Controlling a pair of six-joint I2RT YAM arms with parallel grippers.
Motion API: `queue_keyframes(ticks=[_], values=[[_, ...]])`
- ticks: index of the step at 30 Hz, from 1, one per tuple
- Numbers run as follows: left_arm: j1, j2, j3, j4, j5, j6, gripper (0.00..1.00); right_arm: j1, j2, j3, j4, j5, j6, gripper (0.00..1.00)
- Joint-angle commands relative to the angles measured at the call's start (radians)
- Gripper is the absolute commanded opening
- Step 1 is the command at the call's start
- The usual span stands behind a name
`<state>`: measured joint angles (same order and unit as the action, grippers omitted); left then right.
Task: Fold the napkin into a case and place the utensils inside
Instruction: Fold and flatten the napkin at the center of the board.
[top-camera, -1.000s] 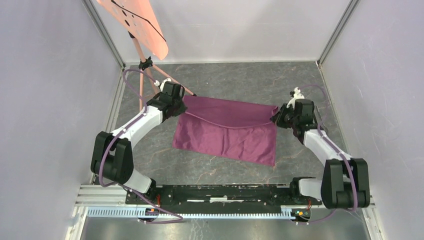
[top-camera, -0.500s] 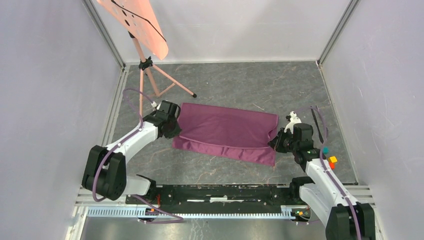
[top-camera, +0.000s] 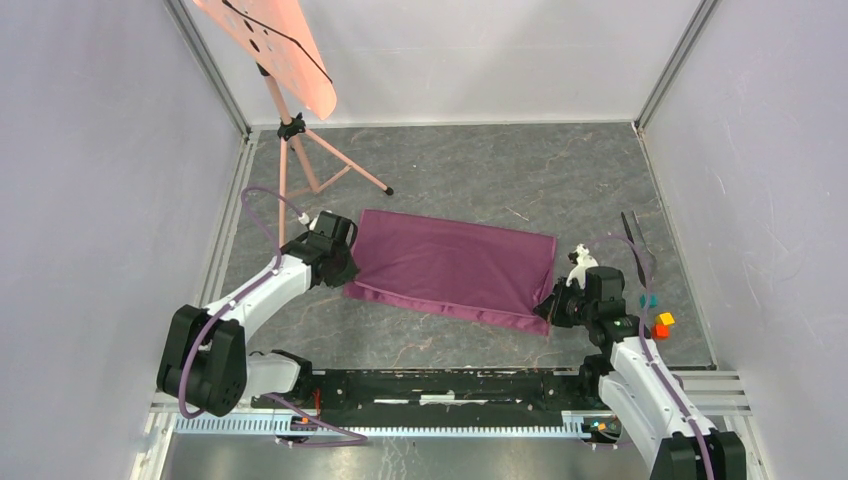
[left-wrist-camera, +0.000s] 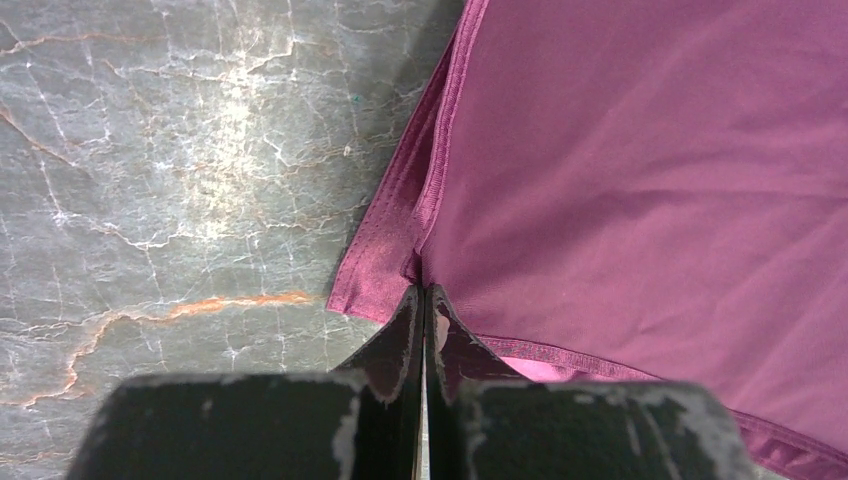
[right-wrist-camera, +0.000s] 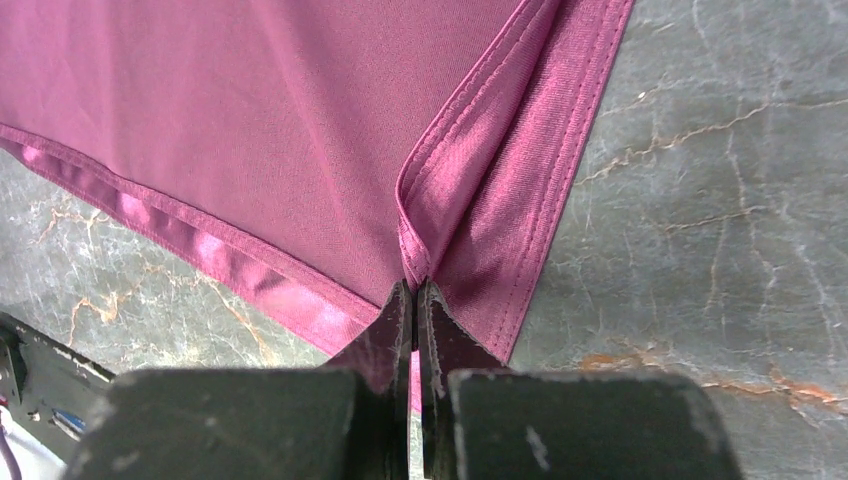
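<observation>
The plum-maroon napkin (top-camera: 450, 268) lies folded over on itself as a long band on the marble table. Its upper layer stops just short of the near hem. My left gripper (top-camera: 346, 276) is shut on the upper layer's left corner, and in the left wrist view the fingertips pinch the hem of the napkin (left-wrist-camera: 640, 170) at my left gripper (left-wrist-camera: 423, 292). My right gripper (top-camera: 549, 305) is shut on the right corner, and the right wrist view shows a fold of the napkin (right-wrist-camera: 300, 130) pinched at my right gripper (right-wrist-camera: 415, 287). The utensils (top-camera: 631, 233), two slim dark pieces, lie right of the napkin.
A pink tripod stand (top-camera: 291, 128) with a slanted pink board stands at the back left. Small teal, yellow and orange cubes (top-camera: 659, 323) sit by the right arm. Grey walls enclose the table on three sides.
Both grippers have drawn the napkin's far edge toward the near side, laying it over the lower layer. Both arms have pulled back toward their bases.
</observation>
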<state>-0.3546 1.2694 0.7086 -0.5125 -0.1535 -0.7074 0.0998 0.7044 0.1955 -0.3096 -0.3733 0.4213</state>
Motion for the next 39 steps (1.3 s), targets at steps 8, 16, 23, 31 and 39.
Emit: queue_keyframes(ticks=[8,16,23,31,39], values=[[0.005,-0.029,-0.015,-0.027,-0.05,-0.052,0.02,0.006,-0.121,-0.005,-0.103,-0.035,-0.004,0.0],[0.005,-0.047,-0.033,-0.033,-0.069,-0.057,0.02,0.006,-0.175,-0.015,-0.174,-0.05,0.003,0.0],[0.005,0.014,-0.048,-0.013,-0.081,-0.066,0.02,0.008,-0.17,-0.108,-0.115,-0.049,0.034,0.0],[0.006,0.086,-0.049,0.008,-0.086,-0.069,0.02,0.007,-0.06,-0.119,-0.033,0.059,0.055,0.0],[0.005,0.067,-0.089,0.038,-0.029,-0.099,0.02,0.006,0.036,-0.001,-0.078,0.247,0.038,0.0]])
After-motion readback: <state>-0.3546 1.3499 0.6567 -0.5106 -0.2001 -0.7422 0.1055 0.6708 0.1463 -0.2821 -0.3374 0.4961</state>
